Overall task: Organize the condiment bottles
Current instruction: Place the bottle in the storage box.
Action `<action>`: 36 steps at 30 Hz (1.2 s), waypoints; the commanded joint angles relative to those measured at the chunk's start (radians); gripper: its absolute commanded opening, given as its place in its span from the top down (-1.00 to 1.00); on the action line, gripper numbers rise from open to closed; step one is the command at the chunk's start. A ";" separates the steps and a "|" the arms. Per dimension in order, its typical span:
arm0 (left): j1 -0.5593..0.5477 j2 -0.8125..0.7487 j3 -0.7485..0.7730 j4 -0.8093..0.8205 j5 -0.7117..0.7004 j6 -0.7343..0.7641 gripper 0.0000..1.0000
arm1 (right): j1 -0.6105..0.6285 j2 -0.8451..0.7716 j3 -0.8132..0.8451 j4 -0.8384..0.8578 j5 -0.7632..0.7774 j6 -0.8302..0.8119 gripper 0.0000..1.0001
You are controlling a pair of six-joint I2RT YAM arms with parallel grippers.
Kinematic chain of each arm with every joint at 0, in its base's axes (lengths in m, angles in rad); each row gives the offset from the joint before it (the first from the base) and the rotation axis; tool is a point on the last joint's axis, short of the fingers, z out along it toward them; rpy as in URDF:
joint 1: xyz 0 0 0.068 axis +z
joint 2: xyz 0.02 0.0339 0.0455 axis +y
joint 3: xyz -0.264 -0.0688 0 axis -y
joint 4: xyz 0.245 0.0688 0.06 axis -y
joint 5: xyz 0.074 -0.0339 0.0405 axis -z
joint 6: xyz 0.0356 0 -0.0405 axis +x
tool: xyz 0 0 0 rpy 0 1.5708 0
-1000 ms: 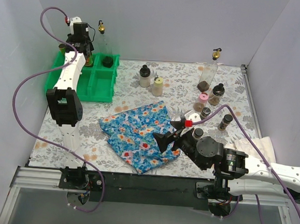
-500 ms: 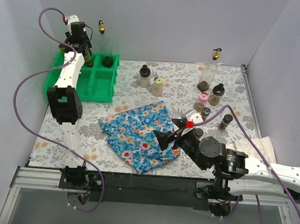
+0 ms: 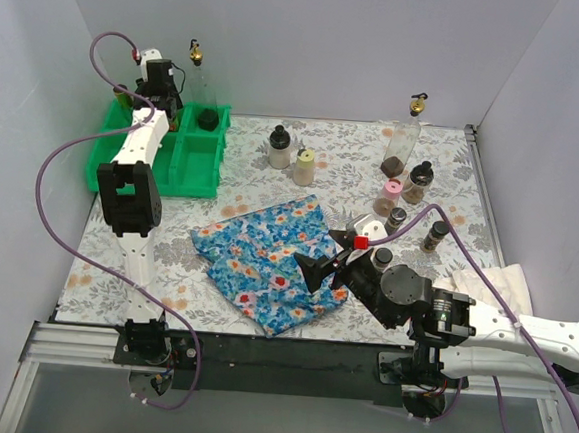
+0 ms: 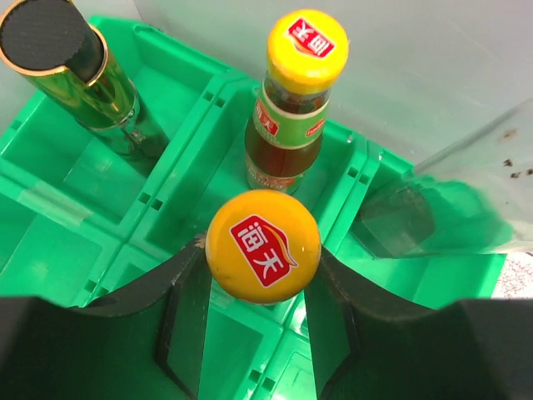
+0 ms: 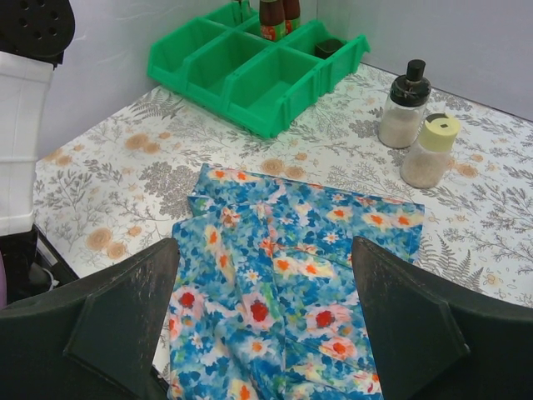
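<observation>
L gripper (image 4: 260,257) — angled on sauce bottle (image 4: 263,242)

The green plastic compartment tray (image 3: 198,164) is sitting at far left. The blue floral fabric cloth (image 3: 266,265) is lying centre-front. The white black-capped shaker (image 3: 279,148) and cream-lidded shaker (image 3: 304,167) are standing side by side behind it.

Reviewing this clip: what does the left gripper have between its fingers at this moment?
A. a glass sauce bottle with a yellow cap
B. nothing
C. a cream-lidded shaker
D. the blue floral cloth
A: in the left wrist view, the left gripper is shut on the yellow-capped glass sauce bottle, just under its red-logo cap, above the green plastic compartment tray.
</observation>
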 commanded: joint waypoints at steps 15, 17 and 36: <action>0.003 -0.003 0.006 0.134 -0.032 0.032 0.03 | 0.004 -0.056 -0.028 0.056 0.045 -0.002 -0.85; 0.003 0.000 0.006 0.131 -0.030 0.038 -0.16 | 0.004 -0.066 -0.034 0.056 0.042 0.001 -0.85; -0.005 -0.395 -0.190 -0.050 0.282 -0.236 -0.96 | 0.003 -0.026 0.106 -0.299 0.192 0.381 -0.97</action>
